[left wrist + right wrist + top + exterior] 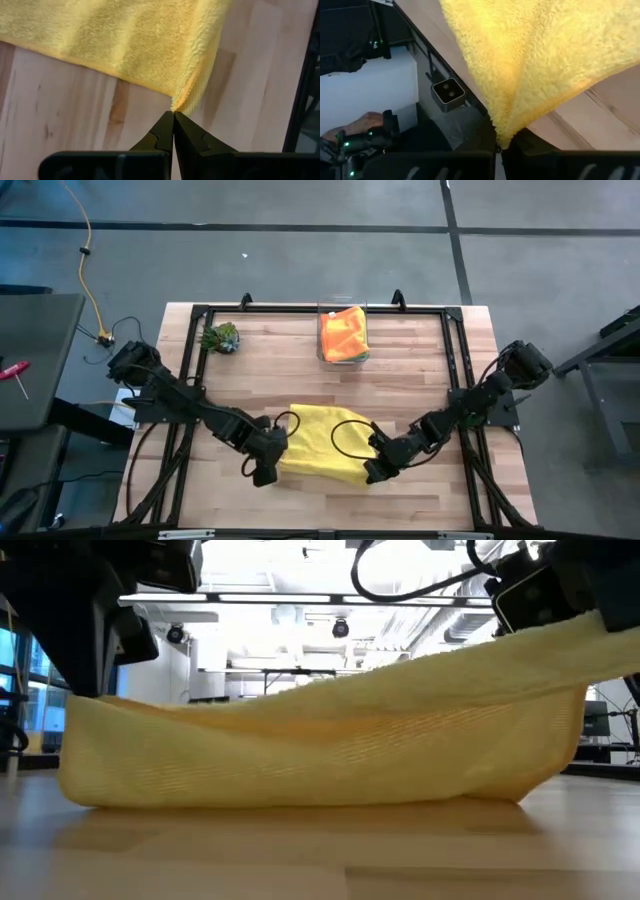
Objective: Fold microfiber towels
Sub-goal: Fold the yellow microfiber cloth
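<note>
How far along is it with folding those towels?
Early on. In hand: the left gripper and the right gripper each pinch a near corner of the yellow towel on the wooden table, lifting that edge for what looks like a first fold. Nothing shows as folded and set aside. Left: an orange towel sits bunched in the clear box.

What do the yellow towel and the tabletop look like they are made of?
Yellow towel: soft fuzzy pile, likely microfiber; it drapes limply from the left gripper and right gripper. Table: pale wood planks, apparently butcher block, with visible grain and a smooth matte finish.
</note>
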Action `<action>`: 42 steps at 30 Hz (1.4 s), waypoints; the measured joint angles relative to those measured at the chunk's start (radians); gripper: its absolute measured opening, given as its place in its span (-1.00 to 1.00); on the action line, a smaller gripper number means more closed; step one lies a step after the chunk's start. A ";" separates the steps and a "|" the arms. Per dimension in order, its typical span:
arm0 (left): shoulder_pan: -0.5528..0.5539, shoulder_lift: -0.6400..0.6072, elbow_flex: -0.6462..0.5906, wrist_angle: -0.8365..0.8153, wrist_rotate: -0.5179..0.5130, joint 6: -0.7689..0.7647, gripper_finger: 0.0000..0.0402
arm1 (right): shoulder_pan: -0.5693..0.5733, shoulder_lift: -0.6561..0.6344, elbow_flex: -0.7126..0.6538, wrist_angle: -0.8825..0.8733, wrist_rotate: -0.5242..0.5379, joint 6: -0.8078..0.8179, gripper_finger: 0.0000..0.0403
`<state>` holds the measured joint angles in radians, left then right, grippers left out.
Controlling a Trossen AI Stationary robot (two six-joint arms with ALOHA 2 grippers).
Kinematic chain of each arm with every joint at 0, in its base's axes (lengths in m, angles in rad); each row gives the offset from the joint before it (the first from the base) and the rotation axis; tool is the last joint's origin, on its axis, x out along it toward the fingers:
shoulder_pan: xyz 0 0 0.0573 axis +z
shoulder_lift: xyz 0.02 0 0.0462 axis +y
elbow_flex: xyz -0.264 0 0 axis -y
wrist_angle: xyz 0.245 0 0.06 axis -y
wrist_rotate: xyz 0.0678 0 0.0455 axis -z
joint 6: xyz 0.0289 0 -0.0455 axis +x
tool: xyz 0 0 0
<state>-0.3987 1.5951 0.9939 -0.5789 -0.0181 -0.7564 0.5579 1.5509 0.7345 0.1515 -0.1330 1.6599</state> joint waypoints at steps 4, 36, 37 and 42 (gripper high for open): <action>0.011 0.000 0.000 0.000 0.000 0.002 -1.00 | 0.001 0.000 0.000 -0.014 0.008 0.008 -0.93; 0.261 0.000 0.000 0.026 -0.056 0.166 -1.00 | 0.010 0.003 0.348 -0.596 0.085 -0.653 -0.04; 0.261 0.000 0.000 0.029 -0.053 0.161 -1.00 | 0.025 0.040 0.400 -0.659 0.116 -0.712 -0.04; 0.261 0.000 0.000 0.029 -0.053 0.150 -1.00 | 0.087 0.237 0.616 -0.804 0.242 -0.968 -0.04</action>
<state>-0.1375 1.5955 0.9939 -0.5499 -0.0715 -0.6065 0.6446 1.7874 1.3502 -0.6524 0.1093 0.6918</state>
